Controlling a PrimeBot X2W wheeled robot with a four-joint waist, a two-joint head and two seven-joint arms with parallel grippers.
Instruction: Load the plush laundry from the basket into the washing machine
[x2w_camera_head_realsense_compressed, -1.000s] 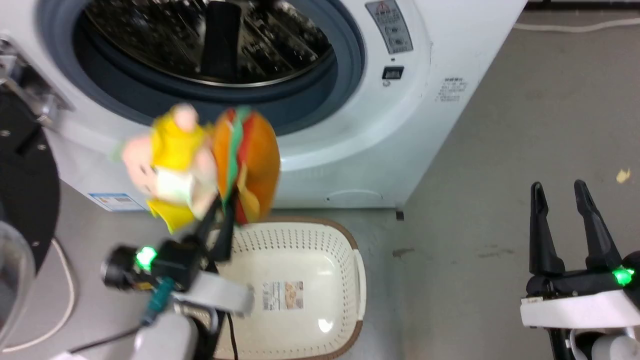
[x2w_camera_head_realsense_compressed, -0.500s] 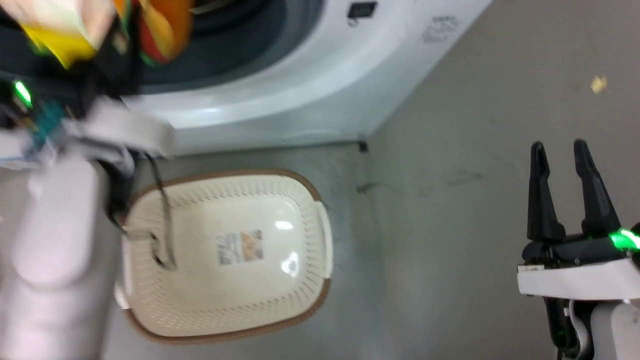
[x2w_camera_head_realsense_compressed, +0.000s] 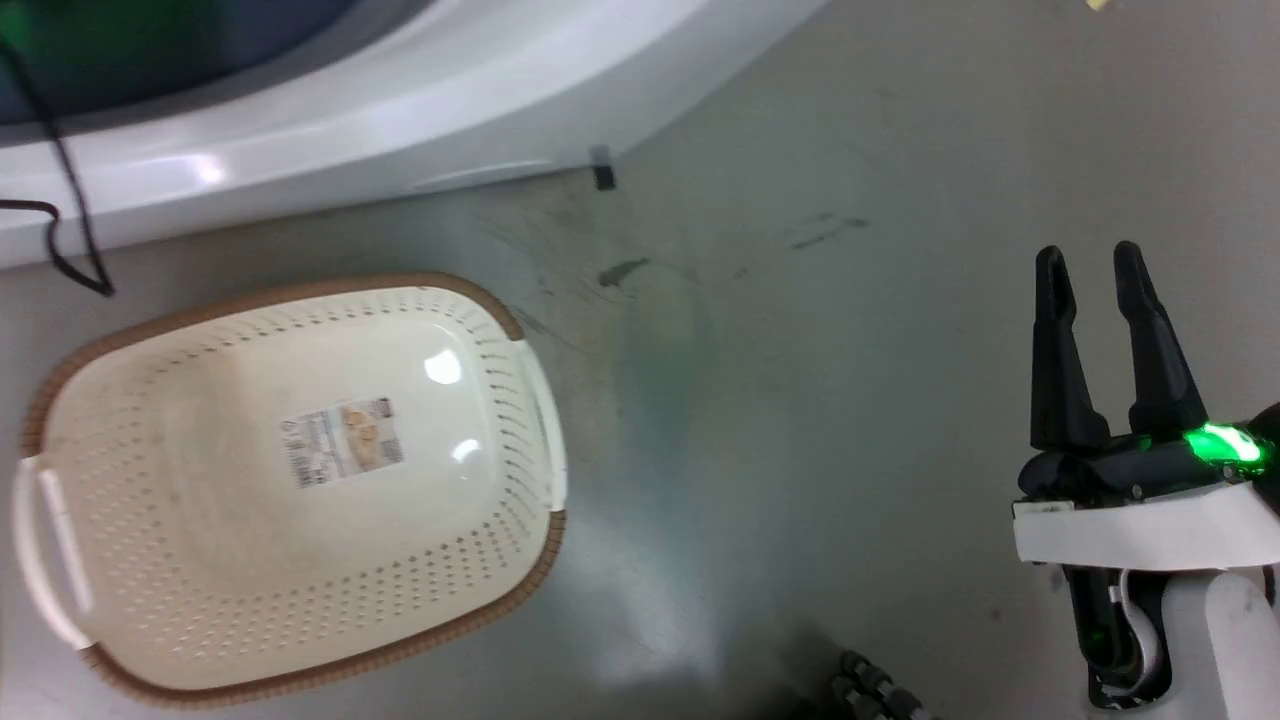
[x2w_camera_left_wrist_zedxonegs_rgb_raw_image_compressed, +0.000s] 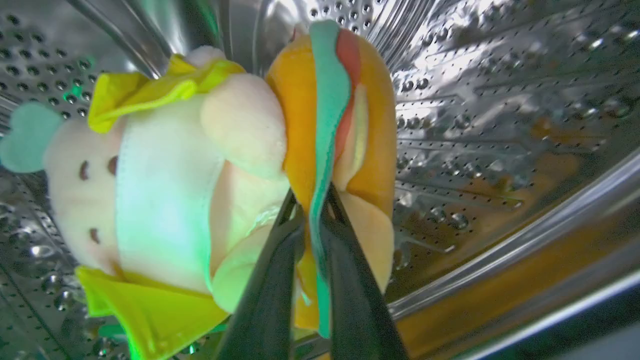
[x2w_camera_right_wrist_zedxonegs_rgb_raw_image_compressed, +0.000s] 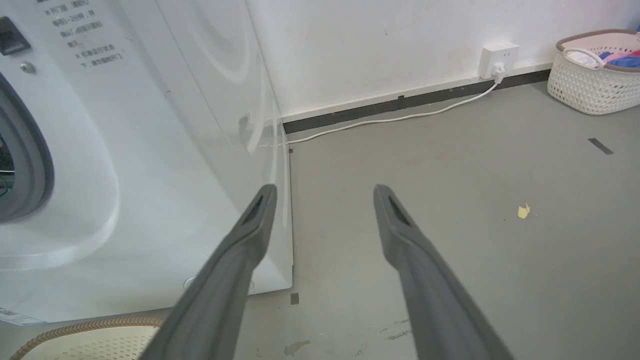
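In the left wrist view my left gripper (x2w_camera_left_wrist_zedxonegs_rgb_raw_image_compressed: 310, 200) is shut on the plush laundry (x2w_camera_left_wrist_zedxonegs_rgb_raw_image_compressed: 230, 165), a peach-pink doll with yellow bits joined to an orange burger plush. The bundle hangs inside the washing machine's shiny perforated drum (x2w_camera_left_wrist_zedxonegs_rgb_raw_image_compressed: 500, 110). In the head view the cream basket (x2w_camera_head_realsense_compressed: 290, 480) with the brown rim lies on the floor, holding nothing but its label sticker. The washing machine (x2w_camera_head_realsense_compressed: 400, 110) runs along the top left. My right gripper (x2w_camera_head_realsense_compressed: 1090, 265) stands open at the right above bare floor, also open in the right wrist view (x2w_camera_right_wrist_zedxonegs_rgb_raw_image_compressed: 324, 196).
A dark cable (x2w_camera_head_realsense_compressed: 60, 230) hangs in front of the washer's base. A white power cord (x2w_camera_right_wrist_zedxonegs_rgb_raw_image_compressed: 400, 117) runs along the wall to a socket (x2w_camera_right_wrist_zedxonegs_rgb_raw_image_compressed: 497, 59). Another white basket (x2w_camera_right_wrist_zedxonegs_rgb_raw_image_compressed: 595, 70) with clothes stands at the far right. A yellow scrap (x2w_camera_right_wrist_zedxonegs_rgb_raw_image_compressed: 523, 211) lies on the grey floor.
The head view has swung down and right, so washer and basket shifted in it. The left arm and the plush have left that view, upward toward the drum. The right gripper stays open.
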